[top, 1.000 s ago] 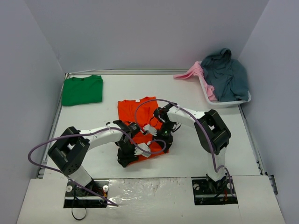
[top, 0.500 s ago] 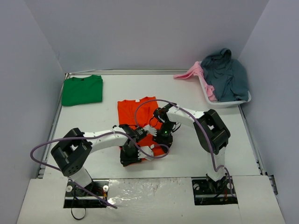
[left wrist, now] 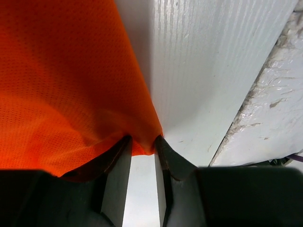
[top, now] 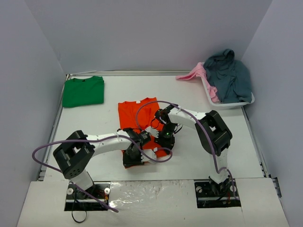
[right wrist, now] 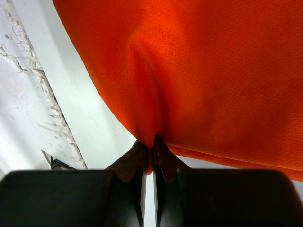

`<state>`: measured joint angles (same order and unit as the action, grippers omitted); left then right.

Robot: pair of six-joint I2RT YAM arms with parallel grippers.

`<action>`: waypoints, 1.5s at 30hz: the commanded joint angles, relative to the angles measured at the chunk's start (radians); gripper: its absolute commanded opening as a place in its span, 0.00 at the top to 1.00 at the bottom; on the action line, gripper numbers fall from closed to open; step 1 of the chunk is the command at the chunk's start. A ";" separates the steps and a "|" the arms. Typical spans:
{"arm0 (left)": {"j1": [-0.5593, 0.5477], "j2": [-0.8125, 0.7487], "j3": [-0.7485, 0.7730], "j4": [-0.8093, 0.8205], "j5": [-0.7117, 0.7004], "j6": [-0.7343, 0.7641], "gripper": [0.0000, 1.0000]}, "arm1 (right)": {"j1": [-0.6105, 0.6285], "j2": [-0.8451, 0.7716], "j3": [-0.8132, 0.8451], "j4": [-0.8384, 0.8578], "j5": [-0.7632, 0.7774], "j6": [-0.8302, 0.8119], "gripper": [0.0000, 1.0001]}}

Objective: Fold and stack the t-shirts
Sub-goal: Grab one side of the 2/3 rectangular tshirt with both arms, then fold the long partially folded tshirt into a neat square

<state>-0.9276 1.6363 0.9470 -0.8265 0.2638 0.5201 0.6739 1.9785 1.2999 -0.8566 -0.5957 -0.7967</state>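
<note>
The orange t-shirt (top: 137, 113) lies in the middle of the table, its near part bunched between my two grippers. My left gripper (top: 134, 158) is at the shirt's near left corner, and in the left wrist view (left wrist: 142, 146) its jaws are still slightly open around the orange cloth (left wrist: 61, 71). My right gripper (top: 165, 142) is at the near right edge, and in the right wrist view (right wrist: 152, 149) it is shut tight on a fold of orange cloth (right wrist: 213, 71). The green t-shirt (top: 84, 91) lies folded at the back left.
A white basket (top: 230, 103) at the back right holds a grey-blue garment (top: 229, 73), and a pink cloth (top: 191, 74) hangs over its left rim. The table's foil-covered near edge (left wrist: 265, 118) lies close behind my left gripper.
My left gripper has barely moved. The shirt's near part has drawn in. My right gripper has barely moved.
</note>
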 commanded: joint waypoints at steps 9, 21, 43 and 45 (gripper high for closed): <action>-0.010 0.097 -0.024 0.095 -0.081 0.000 0.81 | -0.008 0.014 0.041 -0.062 0.040 0.001 1.00; 0.018 0.057 0.005 0.023 0.006 0.049 0.98 | -0.017 -0.007 0.036 -0.073 0.042 0.002 1.00; 0.200 -0.145 0.116 -0.394 0.348 0.394 0.98 | -0.002 -0.179 0.004 -0.148 0.014 0.001 1.00; 0.202 -0.153 0.124 -0.424 0.353 0.405 0.98 | 0.000 -0.188 -0.001 -0.153 0.011 -0.001 1.00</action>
<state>-0.7330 1.5173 1.0332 -1.0893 0.5613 0.8452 0.6640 1.8469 1.3109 -0.9123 -0.5858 -0.7929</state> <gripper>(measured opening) 0.029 0.026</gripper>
